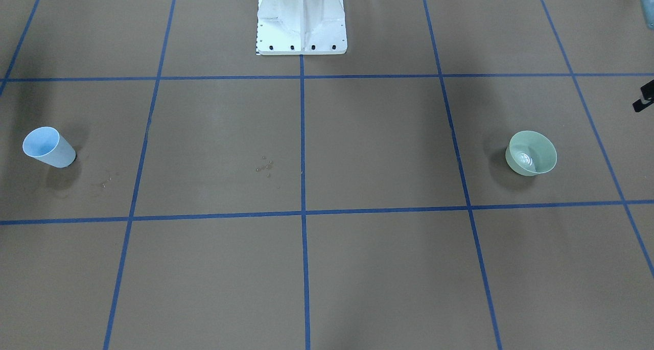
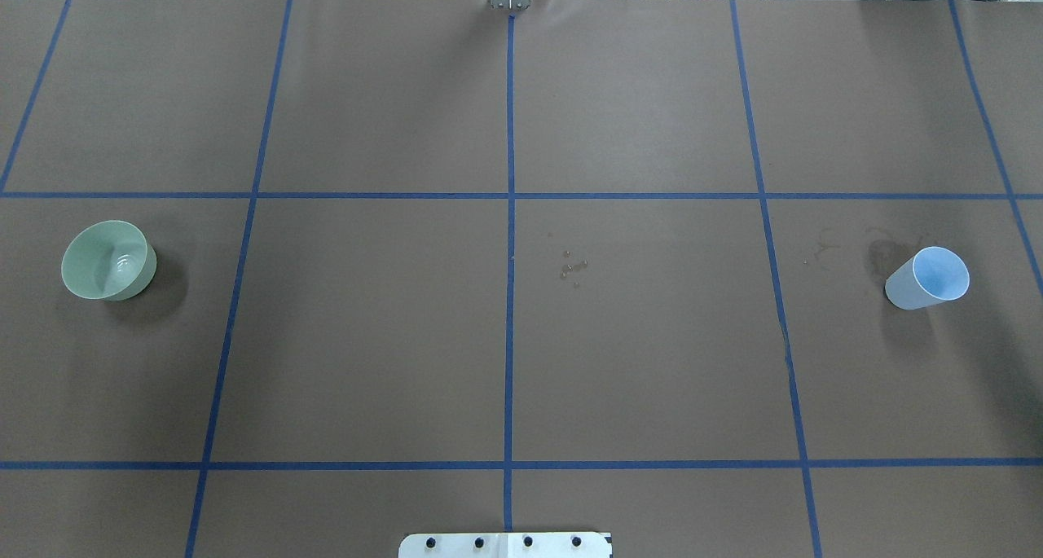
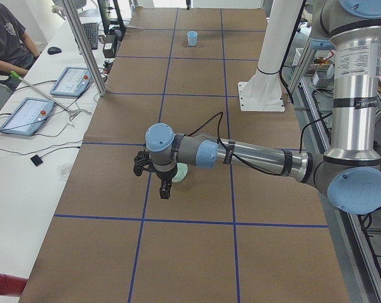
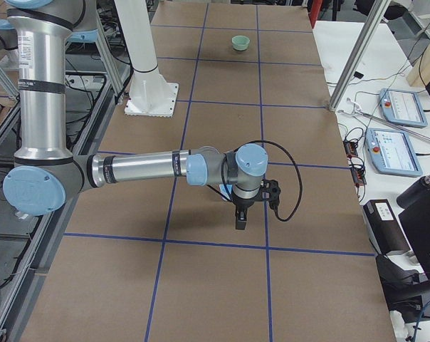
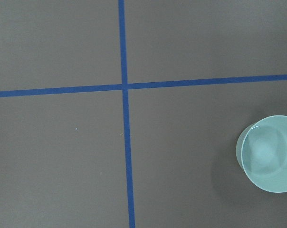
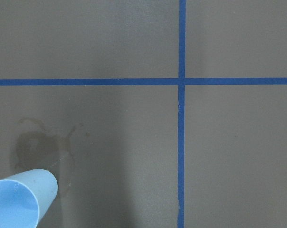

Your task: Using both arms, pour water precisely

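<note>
nearest, my left gripper [image 3: 163, 191] hovers beside the green bowl [image 2: 147, 277] where the water [image 2: 122, 263] glints; my right gripper [image 4: 240, 219] hangs by the blue cup [image 2: 904, 291], seemingly one vessel each. finger spread: cannot tell.

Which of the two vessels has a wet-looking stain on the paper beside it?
The light blue cup on the robot's right: a dark stain marks the paper beside it. Around the green bowl, none.

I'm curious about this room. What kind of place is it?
Probably a robot lab: a grey-and-silver jointed robot arm reaches over a brown table gridded with blue tape, and touchscreen tablets lie beside it.
</note>
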